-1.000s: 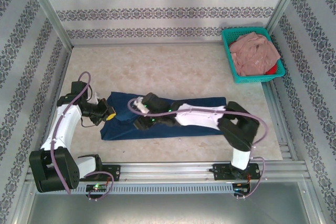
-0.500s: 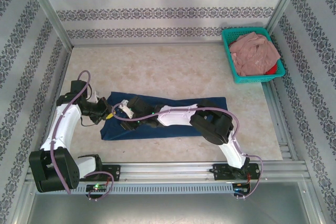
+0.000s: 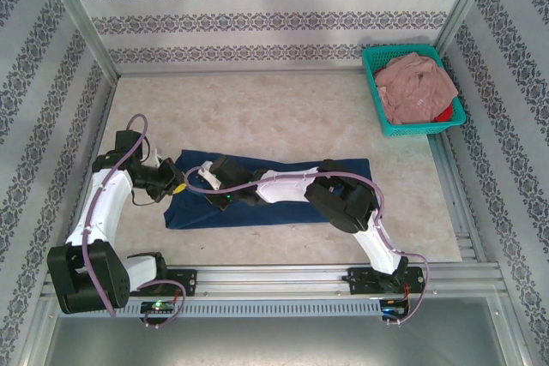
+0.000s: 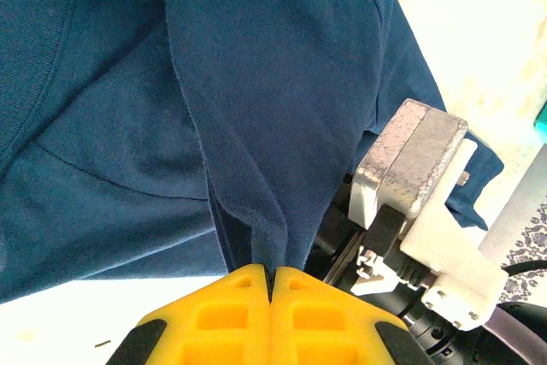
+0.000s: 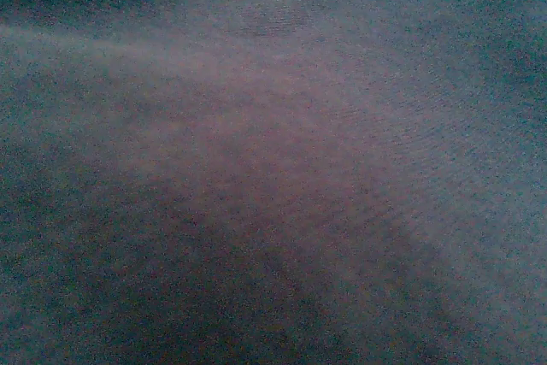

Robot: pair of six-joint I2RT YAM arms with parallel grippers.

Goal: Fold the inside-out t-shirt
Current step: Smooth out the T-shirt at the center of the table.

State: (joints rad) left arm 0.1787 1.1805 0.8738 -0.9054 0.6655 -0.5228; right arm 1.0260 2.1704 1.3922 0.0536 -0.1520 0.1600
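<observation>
The inside-out t-shirt lies as a long navy band flat on the table, well apart from the teal basket and to the near-left of it (the pink garment heaped in that basket plays no part). At the shirt's end farthest from the basket, the left gripper is clamped on a raised ridge of cloth, which the left wrist view shows pinched between the tips of its yellow pads. The right gripper sits just on the basket side of it, at the same end, and is clenched too. Its wrist view has the inside-out t-shirt pressed close to the lens, so I cannot tell whether fabric sits between its fingers, or how many layers. That is the main risk: with 2 grips so near each other, a lift would likely bunch the end rather than carry a straight edge, and a hold on only 1 layer would peel the band open. The left pinch looks shallow and could slip under tension. The right arm lies across the shirt towards the basket, so a sweep may drag the cloth askew.
</observation>
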